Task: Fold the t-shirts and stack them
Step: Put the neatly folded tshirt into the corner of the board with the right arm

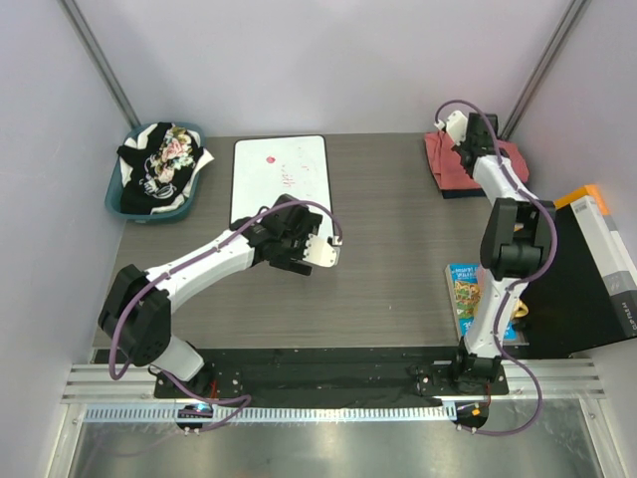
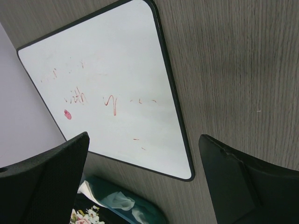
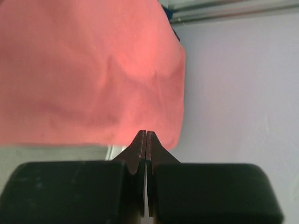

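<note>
A salmon t-shirt [image 1: 450, 159] lies folded at the table's back right corner, with the edge of a dark navy t-shirt [image 1: 460, 191] showing under its near side. My right gripper [image 1: 460, 132] hovers over the salmon t-shirt [image 3: 88, 70]; its jaws are pressed together just off the cloth's edge, with nothing between them [image 3: 146, 134]. More t-shirts, black, white and floral [image 1: 164, 164], sit bunched in a teal basket [image 1: 119, 199] at the back left. My left gripper [image 1: 297, 239] hangs wide open and empty beside the white board [image 2: 107, 88], fingers [image 2: 51, 182] far apart.
The white board with a black rim [image 1: 281, 177] lies at the back centre, marked with red scribbles. A colourful book [image 1: 466, 294] and a large black box [image 1: 597, 284] stand along the right edge. Walls close off the back and both sides.
</note>
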`<state>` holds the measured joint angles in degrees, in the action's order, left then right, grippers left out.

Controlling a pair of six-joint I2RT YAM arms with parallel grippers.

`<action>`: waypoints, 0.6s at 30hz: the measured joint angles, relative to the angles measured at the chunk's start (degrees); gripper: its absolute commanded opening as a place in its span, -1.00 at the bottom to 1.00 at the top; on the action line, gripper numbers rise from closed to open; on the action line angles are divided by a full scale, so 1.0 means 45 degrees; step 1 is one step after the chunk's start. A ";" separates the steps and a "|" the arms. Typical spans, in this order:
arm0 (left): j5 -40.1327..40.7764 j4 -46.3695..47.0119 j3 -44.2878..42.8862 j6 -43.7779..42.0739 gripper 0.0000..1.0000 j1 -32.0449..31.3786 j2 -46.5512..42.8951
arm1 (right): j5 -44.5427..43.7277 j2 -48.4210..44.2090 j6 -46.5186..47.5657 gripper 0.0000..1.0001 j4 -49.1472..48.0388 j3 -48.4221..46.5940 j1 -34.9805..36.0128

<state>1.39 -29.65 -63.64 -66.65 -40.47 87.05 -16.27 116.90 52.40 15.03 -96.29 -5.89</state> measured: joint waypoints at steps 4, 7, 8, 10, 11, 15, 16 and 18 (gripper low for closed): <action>0.0175 -0.0019 0.0000 0.0019 1.00 0.0019 0.0000 | -0.0918 0.2030 -0.0194 -0.98 -0.1205 -0.1185 0.0471; 0.0291 -0.0044 0.0000 0.0044 0.99 0.0073 0.0000 | -0.1316 0.3779 -0.0204 -0.98 -0.1540 -0.2433 0.0656; 0.0325 -0.0063 0.0000 0.0049 1.00 0.0102 0.0000 | -0.1433 0.4328 -0.0194 -0.98 -0.1608 -0.2783 0.0680; 0.0369 -0.0087 0.0000 0.0053 1.00 0.0189 0.0000 | -0.1617 0.5144 -0.0155 -0.98 -0.1666 -0.3385 0.0690; 0.0384 -0.0112 0.0000 0.0053 0.99 0.0253 0.0005 | -0.1690 0.5513 -0.0117 -0.98 -0.1710 -0.3682 0.0685; 0.0457 -0.0228 -0.0029 0.0044 1.00 0.0495 0.0194 | -0.1715 0.5843 -0.0005 -0.98 -0.1977 -0.3881 0.0821; 0.0452 -0.0262 -0.0058 0.0044 1.00 0.0549 0.0277 | -0.1651 0.5795 0.0000 -0.98 -0.2098 -0.3769 0.0845; 0.0457 -0.0384 -0.0233 0.0029 0.99 0.0641 0.0500 | -0.1540 0.5605 0.0073 -0.98 -0.2448 -0.3264 0.0952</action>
<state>3.44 -31.38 -64.69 -66.52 -37.58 89.30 -23.20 142.12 52.73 4.01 -110.98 -1.61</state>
